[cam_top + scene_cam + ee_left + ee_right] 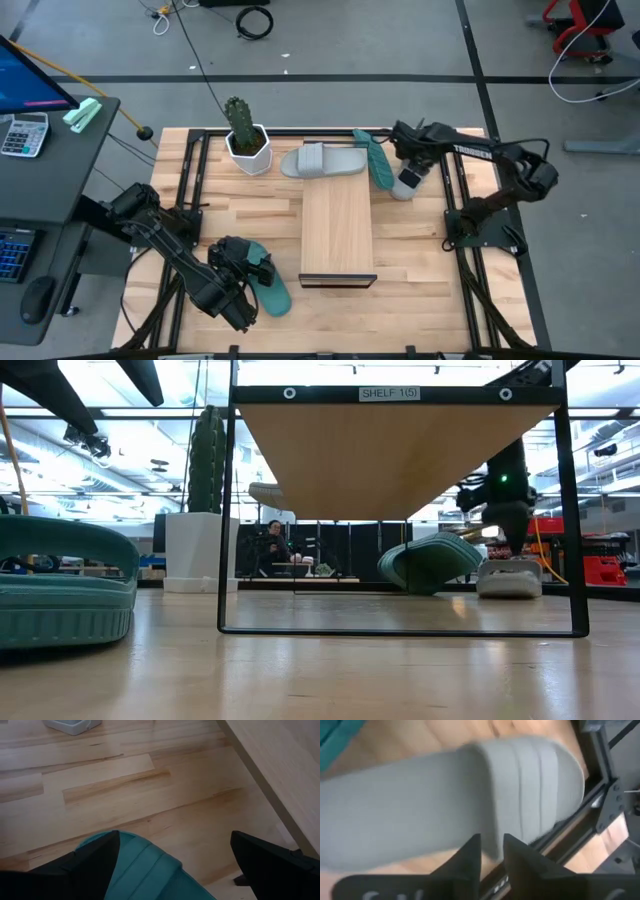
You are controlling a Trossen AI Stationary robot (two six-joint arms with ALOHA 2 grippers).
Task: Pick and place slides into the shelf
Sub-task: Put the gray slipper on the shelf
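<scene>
A wooden tabletop [410,260] seen from above, with two dark robot arms reaching in from either side. At the near left, the left gripper [243,262] hovers over a teal slide [268,285] lying flat on the table, its two fingers spread wide to either side of the sandal and not yet closed on it. Farther back stands a potted cactus [243,133] in a white pot. In the middle lies the shelf [338,232], a long light-wood board with black frame ends (one slide rests on its board already). On its far end a grey slide [322,161] lies flat, and to its right a second teal slide [377,158] leans tilted on edge. At the far right, the right gripper [412,170] sits down at another grey slide [445,810], which the wrist view shows close up; its fingers stand nearly together at the sandal's edge, and whether they pinch it cannot be told. The likely risks: a thin edge hold could let the soft rubber slip free on lifting, and the arm's movement could knock over the leaning teal slide beside it.
</scene>
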